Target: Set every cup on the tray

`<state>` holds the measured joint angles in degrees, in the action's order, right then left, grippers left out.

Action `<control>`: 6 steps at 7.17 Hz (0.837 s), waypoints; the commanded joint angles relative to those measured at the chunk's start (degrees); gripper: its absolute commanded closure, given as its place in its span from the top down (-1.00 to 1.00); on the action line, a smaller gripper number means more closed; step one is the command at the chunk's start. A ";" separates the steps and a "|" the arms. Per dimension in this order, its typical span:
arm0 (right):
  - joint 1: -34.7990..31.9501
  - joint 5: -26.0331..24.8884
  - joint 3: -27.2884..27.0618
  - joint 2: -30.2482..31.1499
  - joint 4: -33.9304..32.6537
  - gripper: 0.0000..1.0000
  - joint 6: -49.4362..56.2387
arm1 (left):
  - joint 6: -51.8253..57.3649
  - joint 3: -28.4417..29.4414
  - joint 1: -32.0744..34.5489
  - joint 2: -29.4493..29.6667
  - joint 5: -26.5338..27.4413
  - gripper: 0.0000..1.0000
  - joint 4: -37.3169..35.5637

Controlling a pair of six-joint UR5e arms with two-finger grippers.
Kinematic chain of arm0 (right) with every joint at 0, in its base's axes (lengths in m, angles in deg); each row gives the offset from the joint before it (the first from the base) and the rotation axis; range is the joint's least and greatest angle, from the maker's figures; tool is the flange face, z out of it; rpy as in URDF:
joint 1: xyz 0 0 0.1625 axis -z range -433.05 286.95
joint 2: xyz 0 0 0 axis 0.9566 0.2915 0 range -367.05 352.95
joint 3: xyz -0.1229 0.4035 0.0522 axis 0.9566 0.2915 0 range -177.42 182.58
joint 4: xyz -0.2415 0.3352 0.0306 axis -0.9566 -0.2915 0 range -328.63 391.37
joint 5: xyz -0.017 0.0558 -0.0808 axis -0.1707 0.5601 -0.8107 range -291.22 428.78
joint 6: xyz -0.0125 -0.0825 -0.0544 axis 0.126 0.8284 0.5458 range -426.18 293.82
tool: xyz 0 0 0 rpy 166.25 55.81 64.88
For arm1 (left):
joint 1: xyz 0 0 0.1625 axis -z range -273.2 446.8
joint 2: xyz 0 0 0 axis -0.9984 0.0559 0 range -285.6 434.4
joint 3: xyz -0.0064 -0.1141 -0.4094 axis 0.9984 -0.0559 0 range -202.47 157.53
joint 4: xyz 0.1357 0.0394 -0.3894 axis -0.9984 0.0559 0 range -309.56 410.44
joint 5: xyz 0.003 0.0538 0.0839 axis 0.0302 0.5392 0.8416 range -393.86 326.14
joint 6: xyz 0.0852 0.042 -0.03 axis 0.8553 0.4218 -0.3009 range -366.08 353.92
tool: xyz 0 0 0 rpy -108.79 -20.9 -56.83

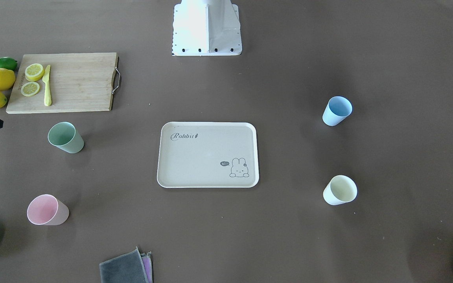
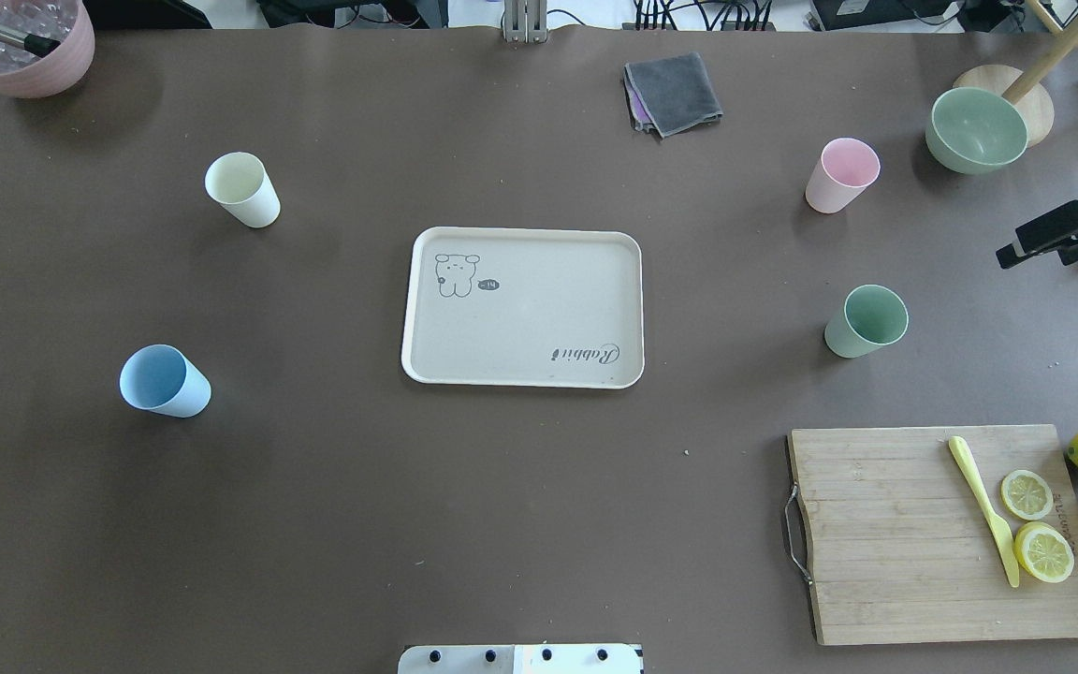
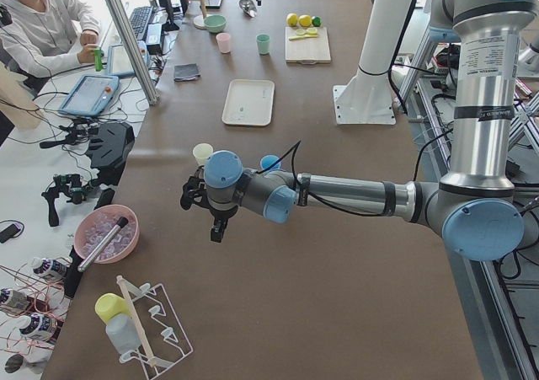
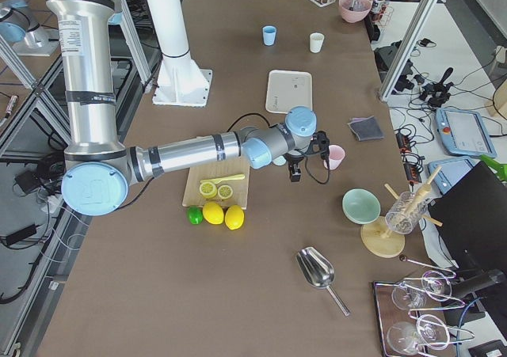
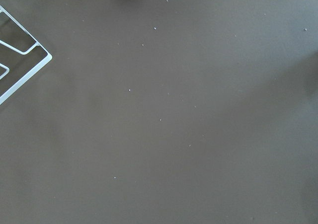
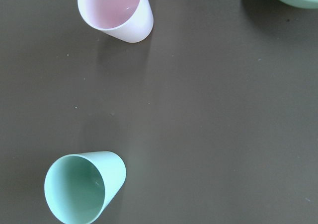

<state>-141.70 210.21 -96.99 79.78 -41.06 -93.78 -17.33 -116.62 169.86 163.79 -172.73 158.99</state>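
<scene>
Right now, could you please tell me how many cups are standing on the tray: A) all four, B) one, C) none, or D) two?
C: the tray is bare, and the green cup, pink cup, cream cup and blue cup all stand on the table, apart from it, two to each side.

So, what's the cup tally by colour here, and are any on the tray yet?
Sage green cup: 1
Light blue cup: 1
Pink cup: 1
Pale cream cup: 1
Total: 4 cups, 0 of them on the tray.
</scene>
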 commanded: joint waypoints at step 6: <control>12.74 -6.25 4.81 -4.92 0.00 0.61 -7.73 | 0.17 0.37 0.00 0.09 0.00 0.96 0.00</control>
<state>-129.99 204.30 -93.65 75.33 -41.13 -101.54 -17.23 -116.25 169.86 163.81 -172.72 158.99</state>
